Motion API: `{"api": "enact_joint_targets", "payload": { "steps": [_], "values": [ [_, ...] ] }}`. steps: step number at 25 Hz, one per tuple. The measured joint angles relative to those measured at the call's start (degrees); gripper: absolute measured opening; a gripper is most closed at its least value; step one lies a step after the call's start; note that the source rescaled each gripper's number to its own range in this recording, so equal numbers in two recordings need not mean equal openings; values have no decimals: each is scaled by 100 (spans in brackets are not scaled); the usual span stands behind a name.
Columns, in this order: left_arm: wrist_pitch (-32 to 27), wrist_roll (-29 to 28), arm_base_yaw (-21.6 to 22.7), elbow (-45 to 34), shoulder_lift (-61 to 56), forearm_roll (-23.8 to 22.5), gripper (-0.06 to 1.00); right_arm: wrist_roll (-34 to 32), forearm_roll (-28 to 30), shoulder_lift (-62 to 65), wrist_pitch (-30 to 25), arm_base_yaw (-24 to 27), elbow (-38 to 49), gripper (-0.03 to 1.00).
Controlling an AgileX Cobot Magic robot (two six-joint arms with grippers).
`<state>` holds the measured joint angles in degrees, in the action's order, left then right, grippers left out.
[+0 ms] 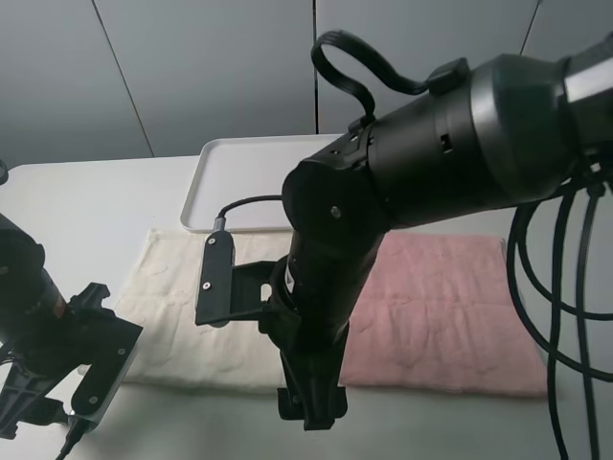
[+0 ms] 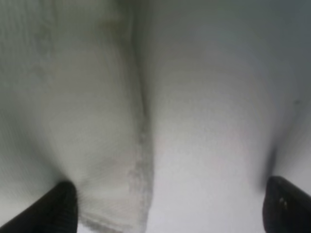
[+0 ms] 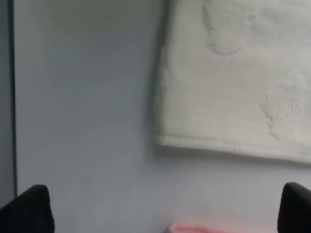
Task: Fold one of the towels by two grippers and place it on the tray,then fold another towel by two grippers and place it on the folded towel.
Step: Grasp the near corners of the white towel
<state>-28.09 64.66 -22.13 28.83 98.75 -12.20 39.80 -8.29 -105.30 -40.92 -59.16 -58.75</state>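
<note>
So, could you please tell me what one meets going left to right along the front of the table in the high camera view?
Left claw → cream towel → right claw → pink towel → black cables.

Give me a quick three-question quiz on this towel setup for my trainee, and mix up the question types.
1. True or false: the cream towel already lies folded on the tray.
2. In the high view, which towel lies further right? A) the cream towel B) the pink towel C) neither, they are stacked.
3. Fill in: the left gripper and the right gripper both have jaws standing ____.
Key: 1 false, it lies spread out off the tray; 2 B; 3 open.
</note>
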Motion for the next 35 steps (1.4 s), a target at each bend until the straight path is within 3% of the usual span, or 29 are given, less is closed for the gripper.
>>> {"api": "enact_joint_targets", "payload": {
  "steps": [6,12,25,35],
  "values": [
    [-11,0,0,0,7,0,99,16,26,-253,260,-416,-9,100],
    [-11,-24,-5,0,7,0,99,-254,40,-476,463,-416,-107,100],
    [-11,-59,-5,0,7,0,99,-648,312,-921,60,-416,-508,100],
    [-11,-59,-5,0,7,0,99,-689,312,-958,177,-416,-555,100]
  ]
}}
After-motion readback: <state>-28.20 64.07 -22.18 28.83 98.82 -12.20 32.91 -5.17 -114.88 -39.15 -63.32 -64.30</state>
